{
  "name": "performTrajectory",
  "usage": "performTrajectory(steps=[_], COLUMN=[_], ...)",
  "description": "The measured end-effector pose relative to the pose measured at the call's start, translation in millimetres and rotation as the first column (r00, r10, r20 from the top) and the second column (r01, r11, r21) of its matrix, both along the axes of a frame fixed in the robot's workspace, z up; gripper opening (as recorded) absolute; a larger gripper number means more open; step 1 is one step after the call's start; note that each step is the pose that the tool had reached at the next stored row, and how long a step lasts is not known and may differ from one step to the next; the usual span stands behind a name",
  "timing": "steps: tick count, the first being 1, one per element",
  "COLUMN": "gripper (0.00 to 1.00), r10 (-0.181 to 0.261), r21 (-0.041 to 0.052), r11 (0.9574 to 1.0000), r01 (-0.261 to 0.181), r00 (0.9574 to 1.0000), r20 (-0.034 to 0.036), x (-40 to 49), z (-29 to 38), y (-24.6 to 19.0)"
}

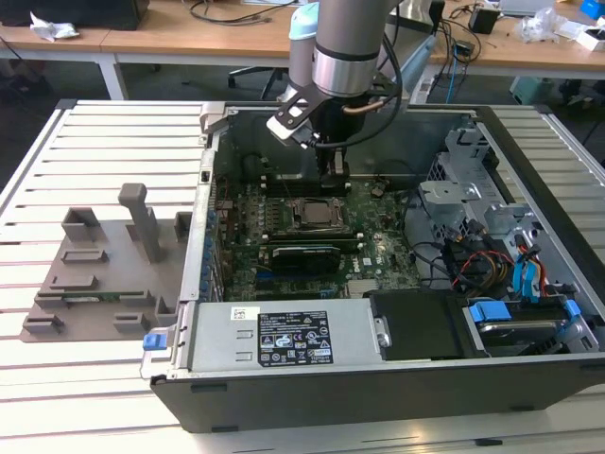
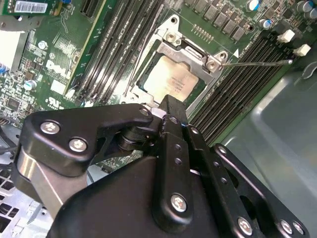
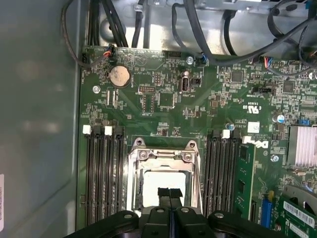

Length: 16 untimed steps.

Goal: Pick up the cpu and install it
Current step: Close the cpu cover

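Currently the gripper [image 3: 170,191] hangs low over the socket frame [image 3: 132,173], inside the open case [image 1: 378,383]. In the first wrist view its two fingers [image 3: 164,193] stand pressed together with only a hairline between them, and I see nothing held between them. The exterior view puts the gripper [image 1: 333,176] just above the middle of the motherboard [image 1: 378,248].

The cpu [image 2: 171,79] lies flat in the socket, pale silver top upward, with the metal frame [image 2: 190,52] around it. In both wrist views the fingertips are just beside the cpu's [image 3: 151,179] near edge; I cannot tell whether they touch it. A thin metal lever [image 2: 257,62] juts out from one corner of the frame.

Black memory slots [image 3: 101,173] flank the socket on both sides. A coin cell [image 3: 119,76] sits further up the board. A long black card [image 1: 302,253] lies just beside the socket, nearer the power supply [image 1: 284,336].

The case rests on a slatted table [image 1: 95,142]. A grey fixture [image 1: 95,265] sits on the table towards the exterior view's left, well apart from the gripper.
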<state>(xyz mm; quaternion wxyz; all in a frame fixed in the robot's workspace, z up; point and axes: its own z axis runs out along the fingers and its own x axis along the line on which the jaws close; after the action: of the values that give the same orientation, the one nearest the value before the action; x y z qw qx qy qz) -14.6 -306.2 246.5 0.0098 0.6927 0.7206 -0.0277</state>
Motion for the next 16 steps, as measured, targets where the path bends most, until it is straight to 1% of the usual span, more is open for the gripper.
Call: performTrajectory(steps=[5,7,9,11,13,16], gripper=[0.11,0.11,0.11,0.11,0.11,0.11], r10=[0.0,0.0,0.0,0.0,0.0,0.0], r21=[0.0001,0.0001,0.0,0.0,0.0001,-0.0001], r11=[1.0,1.0,1.0,1.0,1.0,1.0], r01=[0.0,0.0,0.0,0.0,0.0,0.0], r00=[1.0,1.0,1.0,1.0,1.0,1.0], r20=[0.0001,0.0,0.0001,0.0,0.0001,0.0], x=[-4.8,-7.4,-12.1,-14.1,-15.7,-19.5], z=[-2.1,-4.7,-8.0,-10.4,-14.6,-24.3], y=[0.0,0.0,0.0,0.0,0.0,0.0])
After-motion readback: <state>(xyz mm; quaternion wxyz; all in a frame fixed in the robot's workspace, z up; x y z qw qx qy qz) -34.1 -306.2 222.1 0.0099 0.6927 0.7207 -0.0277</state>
